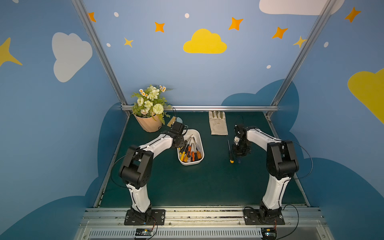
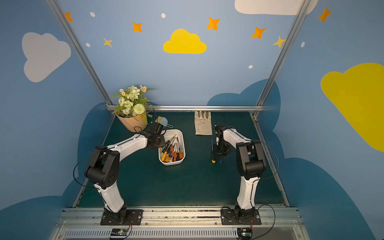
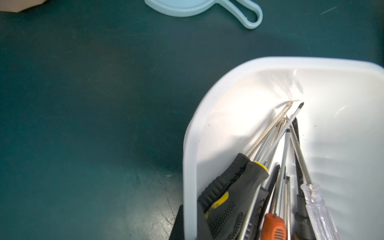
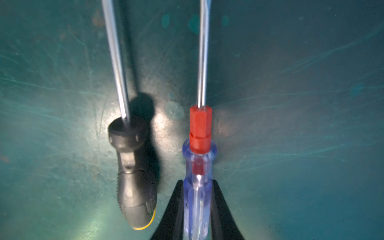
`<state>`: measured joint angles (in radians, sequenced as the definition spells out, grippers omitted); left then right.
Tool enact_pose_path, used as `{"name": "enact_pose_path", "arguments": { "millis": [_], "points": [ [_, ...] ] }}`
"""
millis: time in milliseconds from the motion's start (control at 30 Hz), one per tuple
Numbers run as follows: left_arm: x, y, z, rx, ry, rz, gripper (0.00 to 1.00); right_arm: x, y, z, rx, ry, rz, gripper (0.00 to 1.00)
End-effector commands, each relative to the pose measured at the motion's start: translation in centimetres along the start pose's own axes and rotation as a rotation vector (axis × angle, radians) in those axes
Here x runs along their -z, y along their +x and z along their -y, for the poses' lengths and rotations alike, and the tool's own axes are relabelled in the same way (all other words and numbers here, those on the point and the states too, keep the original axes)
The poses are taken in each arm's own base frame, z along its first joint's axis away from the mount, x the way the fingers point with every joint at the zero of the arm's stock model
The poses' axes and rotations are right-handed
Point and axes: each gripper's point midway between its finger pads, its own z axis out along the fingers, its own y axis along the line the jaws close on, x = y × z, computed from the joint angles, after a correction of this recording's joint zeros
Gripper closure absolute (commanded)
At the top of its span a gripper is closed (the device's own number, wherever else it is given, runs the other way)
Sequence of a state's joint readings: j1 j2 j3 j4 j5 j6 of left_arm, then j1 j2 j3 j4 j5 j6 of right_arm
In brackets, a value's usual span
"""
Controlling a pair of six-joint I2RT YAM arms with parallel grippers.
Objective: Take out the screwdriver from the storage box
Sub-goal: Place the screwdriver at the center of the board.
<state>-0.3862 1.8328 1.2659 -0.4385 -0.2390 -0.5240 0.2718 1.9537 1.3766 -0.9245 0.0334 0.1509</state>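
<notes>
The white storage box (image 1: 201, 143) (image 2: 183, 143) sits left of the mat's centre and holds several screwdrivers (image 1: 190, 152) (image 3: 239, 187) with black, yellow and orange handles. My left gripper (image 1: 179, 145) (image 3: 190, 224) is shut on the box's left wall (image 3: 190, 158), one finger outside it and one inside. My right gripper (image 1: 239, 158) (image 4: 197, 207) is low over the mat on the right, shut on a clear blue-handled screwdriver (image 4: 198, 162) with a red collar. Beside it a black-and-yellow screwdriver (image 1: 230, 152) (image 2: 212, 152) (image 4: 133, 176) lies on the mat.
A peach flower pot (image 1: 148, 124) with flowers stands at the back left. A light blue handled item (image 2: 164, 121) (image 3: 199, 6) lies just behind the box. A white glove (image 1: 218, 123) lies at the back centre. Metal rails edge the green mat.
</notes>
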Motion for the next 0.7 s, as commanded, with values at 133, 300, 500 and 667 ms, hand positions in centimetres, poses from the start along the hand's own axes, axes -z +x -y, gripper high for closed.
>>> {"name": "enact_pose_path", "arguments": {
  "millis": [133, 300, 500, 667],
  "points": [
    [0.83, -1.41, 0.73, -0.01, 0.016, 0.032, 0.98, 0.04, -0.05, -0.58, -0.014, -0.026, -0.02, 1.0],
    [1.03, -1.49, 0.76, -0.008, 0.019, 0.035, 0.98, -0.05, 0.13, -0.57, -0.019, -0.022, -0.026, 0.92],
    [1.16, -1.53, 0.61, -0.005, 0.011, 0.032, 0.98, 0.4, 0.13, -0.58, -0.036, -0.022, -0.019, 0.85],
    [1.34, -1.61, 0.7, -0.003, 0.014, 0.036, 0.98, 0.83, 0.04, -0.63, -0.042, -0.025, -0.006, 0.76]
  ]
}}
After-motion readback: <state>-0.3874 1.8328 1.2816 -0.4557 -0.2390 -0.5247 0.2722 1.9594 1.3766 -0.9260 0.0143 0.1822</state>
